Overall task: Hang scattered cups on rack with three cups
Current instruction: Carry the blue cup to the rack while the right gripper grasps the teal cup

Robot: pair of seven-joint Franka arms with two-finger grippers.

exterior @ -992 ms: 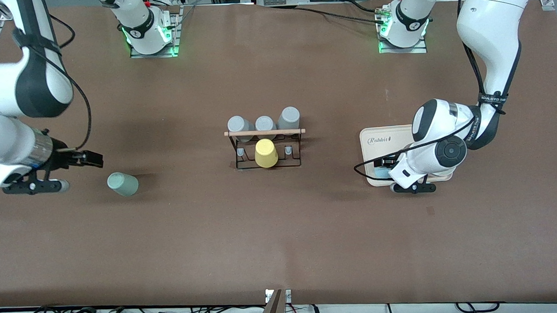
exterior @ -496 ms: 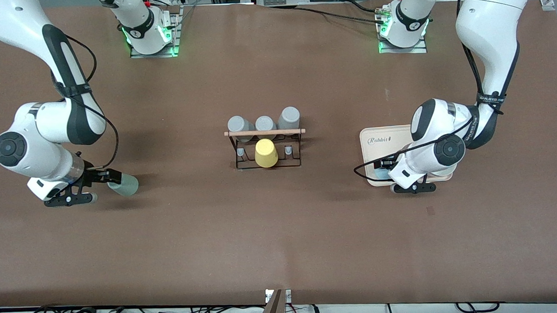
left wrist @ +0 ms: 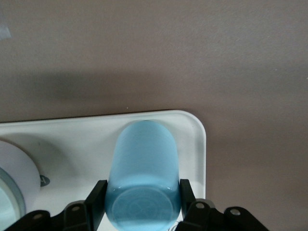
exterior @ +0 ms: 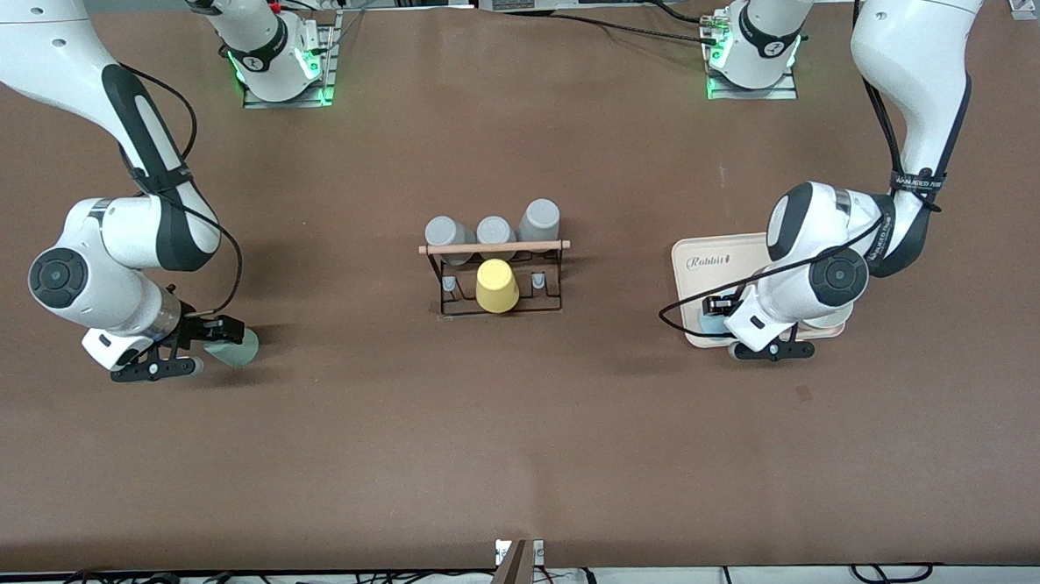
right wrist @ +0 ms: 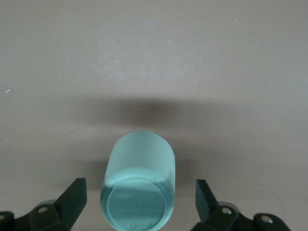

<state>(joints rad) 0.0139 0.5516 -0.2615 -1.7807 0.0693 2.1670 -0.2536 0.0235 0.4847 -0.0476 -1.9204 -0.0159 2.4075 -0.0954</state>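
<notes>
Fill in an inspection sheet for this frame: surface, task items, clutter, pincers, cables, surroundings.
Surface: brown table, one small dark mark toward the left arm's end.
Task items: mint cup lying on the table; blue cup lying on the beige tray; rack mid-table, its two front pegs beside the yellow cup bare.
Clutter: yellow cup on the rack; three grey cups at the rack's rod.
Pincers: right pincer open, straddling the mint cup; left pincer shut on the blue cup.
Cables: black leads along both arms.
Surroundings: wiring past the table's edges.
</notes>
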